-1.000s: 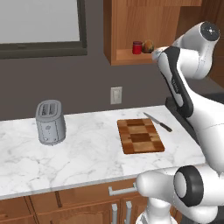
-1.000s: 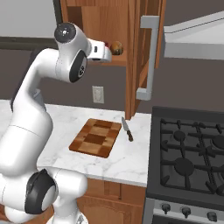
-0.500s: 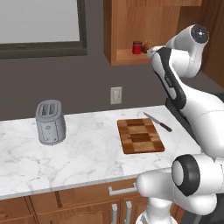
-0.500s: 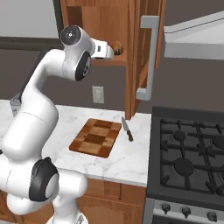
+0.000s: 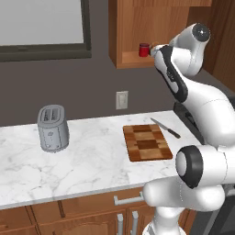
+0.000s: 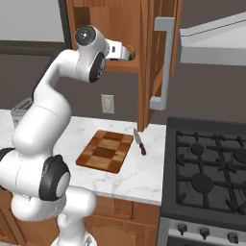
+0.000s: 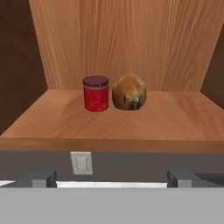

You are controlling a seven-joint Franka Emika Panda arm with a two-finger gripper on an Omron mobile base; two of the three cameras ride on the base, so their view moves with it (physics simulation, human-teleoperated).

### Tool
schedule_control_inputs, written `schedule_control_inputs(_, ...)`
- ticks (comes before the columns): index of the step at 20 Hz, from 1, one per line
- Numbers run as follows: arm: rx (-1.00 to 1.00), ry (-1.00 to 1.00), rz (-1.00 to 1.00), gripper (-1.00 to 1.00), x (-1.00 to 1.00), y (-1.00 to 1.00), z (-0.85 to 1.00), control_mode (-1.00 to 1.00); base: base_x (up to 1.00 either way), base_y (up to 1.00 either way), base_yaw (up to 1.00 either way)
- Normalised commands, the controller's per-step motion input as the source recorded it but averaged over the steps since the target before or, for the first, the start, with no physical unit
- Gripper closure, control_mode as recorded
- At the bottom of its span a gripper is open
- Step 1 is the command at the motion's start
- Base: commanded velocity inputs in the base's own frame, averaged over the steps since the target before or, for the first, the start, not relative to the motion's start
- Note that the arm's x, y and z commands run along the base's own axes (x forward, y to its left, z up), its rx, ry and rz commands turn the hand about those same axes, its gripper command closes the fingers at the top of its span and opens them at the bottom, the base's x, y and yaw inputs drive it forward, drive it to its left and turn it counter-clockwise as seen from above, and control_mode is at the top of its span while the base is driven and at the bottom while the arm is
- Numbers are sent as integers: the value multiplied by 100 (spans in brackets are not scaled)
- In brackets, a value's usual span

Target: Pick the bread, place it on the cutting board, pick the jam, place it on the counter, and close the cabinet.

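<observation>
Nothing is done yet: the bread (image 7: 128,92) and jam (image 7: 96,93) sit side by side on the cabinet (image 7: 113,116) shelf. Our gripper (image 7: 111,177) faces them wide open and empty. The board (image 5: 147,142) lies bare below, the door (image 6: 161,57) open.

In the cabinet (image 7: 122,43), the jam (image 7: 96,93) and bread (image 7: 129,92) sit side by side on the shelf, just apart. Below, on the table (image 5: 92,160), the board (image 5: 147,142) lies between the toaster (image 5: 53,128) and knife (image 5: 165,128). A stove (image 6: 211,168) adjoins the table.
</observation>
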Motion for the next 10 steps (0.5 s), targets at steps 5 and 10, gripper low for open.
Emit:
schedule_control_inputs(5, 0, 0, 0, -100, 43, -6, 0, -100, 0, 0, 0)
schedule_control_inputs(10, 0, 0, 0, -100, 39, -10, 0, -100, 0, 0, 0)
